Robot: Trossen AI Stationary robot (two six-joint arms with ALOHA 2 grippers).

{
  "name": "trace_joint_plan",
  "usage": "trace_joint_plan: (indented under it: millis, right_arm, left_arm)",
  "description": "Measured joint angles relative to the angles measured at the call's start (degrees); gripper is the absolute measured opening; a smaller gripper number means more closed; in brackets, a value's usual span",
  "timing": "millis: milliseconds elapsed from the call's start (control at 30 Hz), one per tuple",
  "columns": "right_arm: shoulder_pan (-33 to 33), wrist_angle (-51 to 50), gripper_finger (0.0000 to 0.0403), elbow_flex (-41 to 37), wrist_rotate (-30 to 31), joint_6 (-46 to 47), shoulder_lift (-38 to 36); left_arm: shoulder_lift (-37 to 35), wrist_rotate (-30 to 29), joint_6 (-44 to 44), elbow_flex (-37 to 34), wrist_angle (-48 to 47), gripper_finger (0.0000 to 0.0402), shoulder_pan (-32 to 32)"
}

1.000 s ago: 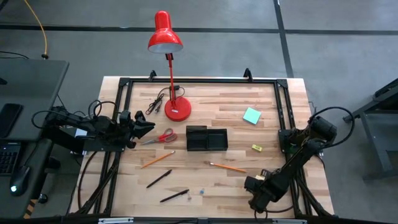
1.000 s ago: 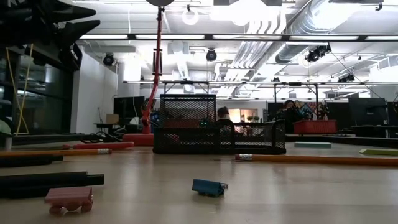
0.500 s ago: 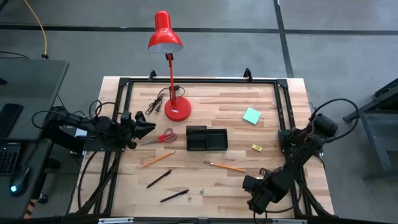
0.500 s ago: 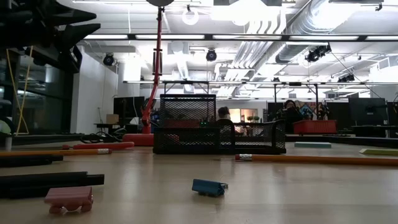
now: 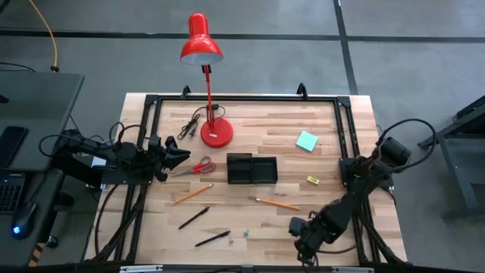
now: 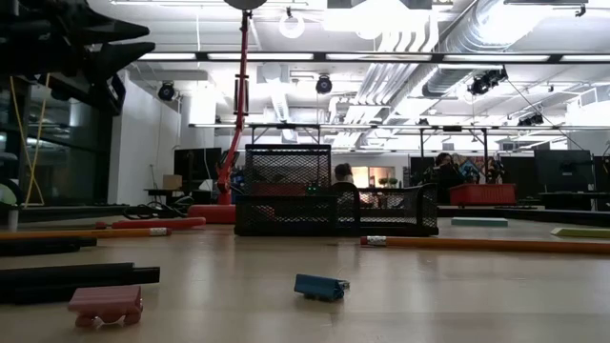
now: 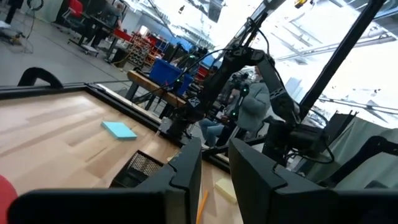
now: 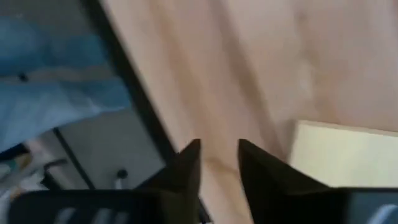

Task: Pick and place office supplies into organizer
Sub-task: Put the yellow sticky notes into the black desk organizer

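Note:
The black mesh organizer (image 5: 252, 168) stands mid-table, also in the low view (image 6: 334, 205). Red-handled scissors (image 5: 195, 167) lie left of it. My left gripper (image 5: 182, 156) hovers open just left of the scissors, touching nothing. Two orange pencils (image 5: 192, 193) (image 5: 277, 203) and two black pens (image 5: 194, 218) (image 5: 212, 239) lie nearer the front. The teal pad (image 5: 306, 140) and tiny yellow block (image 5: 313, 180) lie on the right. My right gripper (image 5: 298, 236) is open near the front edge, over bare wood. A pale yellow pad (image 8: 348, 155) shows beside it.
The red desk lamp (image 5: 216, 133) with its black cord (image 5: 189, 126) stands behind the organizer. Two tiny pieces, pink (image 6: 105, 303) and blue (image 6: 320, 286), lie near the front edge. A black frame (image 5: 242, 98) runs round the table. People sit in the room beyond (image 6: 448, 171).
My right gripper has moved along the front of the table toward its left edge, rising a little and opening. The left arm and all the supplies have kept still.

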Motion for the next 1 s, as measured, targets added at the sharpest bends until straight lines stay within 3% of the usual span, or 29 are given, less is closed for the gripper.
trace_joint_plan:
  millis: [100, 233, 367, 633, 867, 1000]
  right_arm:
    - [-1.4, -4.1, 0.0186, 0.0, -0.9, 1.4, -0.4]
    - [-2.0, -9.1, 0.0267, -0.1, -2.0, -3.8, -0.4]
    - [-2.9, -12.1, 0.0313, -0.1, -2.8, -5.9, -0.4]
    - [-5.1, -23.1, 0.0327, -0.1, 0.9, -2.3, -0.4]
    - [-6.3, -16.5, 0.0336, -0.1, -2.0, 0.2, 0.0]
    - [-6.3, -16.8, 0.0337, -0.1, 1.8, 3.1, 0.2]
  left_arm:
    - [0.0, -0.1, -1.0, 0.0, 0.0, 0.0074, 0.0]
    - [0.0, -0.1, -1.4, 0.0, -0.4, 0.0074, 0.0]
    - [0.0, -0.1, -1.5, 0.0, -0.2, 0.0074, 0.0]
    - [0.0, 0.4, -4.5, 0.0, -0.2, 0.0074, 0.0]
    - [0.0, 0.6, -4.8, 0.0, -0.2, 0.0074, 0.0]
    - [0.0, 0.7, -5.3, 0.0, -0.3, 0.0074, 0.0]
